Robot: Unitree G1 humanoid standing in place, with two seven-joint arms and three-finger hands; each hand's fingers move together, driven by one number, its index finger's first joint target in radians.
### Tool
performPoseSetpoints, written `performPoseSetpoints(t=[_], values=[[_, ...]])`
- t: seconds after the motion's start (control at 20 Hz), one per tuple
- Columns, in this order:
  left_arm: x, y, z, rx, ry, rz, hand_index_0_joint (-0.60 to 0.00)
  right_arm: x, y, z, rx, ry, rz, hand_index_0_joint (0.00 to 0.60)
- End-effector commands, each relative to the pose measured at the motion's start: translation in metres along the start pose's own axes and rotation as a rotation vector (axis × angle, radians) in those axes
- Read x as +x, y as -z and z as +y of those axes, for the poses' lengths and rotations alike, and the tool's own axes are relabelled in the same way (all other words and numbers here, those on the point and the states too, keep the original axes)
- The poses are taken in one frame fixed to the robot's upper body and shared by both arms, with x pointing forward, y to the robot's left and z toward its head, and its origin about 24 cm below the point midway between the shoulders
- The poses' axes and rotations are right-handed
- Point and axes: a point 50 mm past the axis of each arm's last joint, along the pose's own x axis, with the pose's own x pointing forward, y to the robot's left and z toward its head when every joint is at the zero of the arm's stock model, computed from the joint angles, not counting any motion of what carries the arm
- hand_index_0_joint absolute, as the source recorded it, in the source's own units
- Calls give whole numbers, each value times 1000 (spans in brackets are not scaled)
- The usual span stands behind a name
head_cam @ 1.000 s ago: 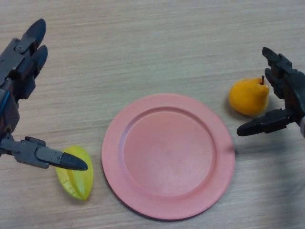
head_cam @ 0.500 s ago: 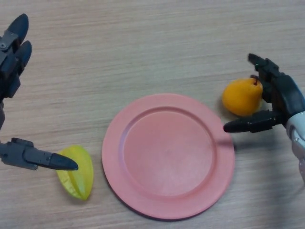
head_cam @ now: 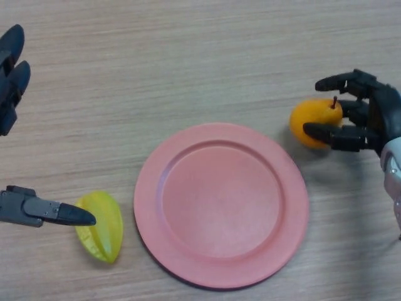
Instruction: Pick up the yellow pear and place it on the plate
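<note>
From my head view, my right hand [head_cam: 369, 119] is curling its thumb and fingers around the yellow pear [head_cam: 313, 121], the thumb pressing against the fruit's near side and the fingers [head_cam: 341, 81] arching over its far side beside the small stem. The pear is sitting on the wooden table [head_cam: 188, 56], just off the pink plate [head_cam: 220, 204], which is lying to the inside of my right hand, toward my left. My left hand [head_cam: 25, 210] is hanging at the opposite side with its fingers straight and spread, gripping nothing; its thumb tip is pointing over the edge of a yellow starfruit [head_cam: 100, 226] that is lying beside the plate's rim on that hand's inner side.
</note>
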Motion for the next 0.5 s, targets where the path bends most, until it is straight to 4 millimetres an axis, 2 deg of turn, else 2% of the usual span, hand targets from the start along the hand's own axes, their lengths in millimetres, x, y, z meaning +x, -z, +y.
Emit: performPoseSetpoints(t=[0.05, 0.25, 0.5], values=[[0, -33, 12, 91, -43, -180, 0, 3, -59, -33, 71, 129, -267, 600], [2, -31, 9, 130, -31, -188, 0, -15, -76, -12, 107, 42, -302, 600], [4, -28, 5, 152, -6, -188, 0, -52, -85, 34, 129, -106, -320, 600]])
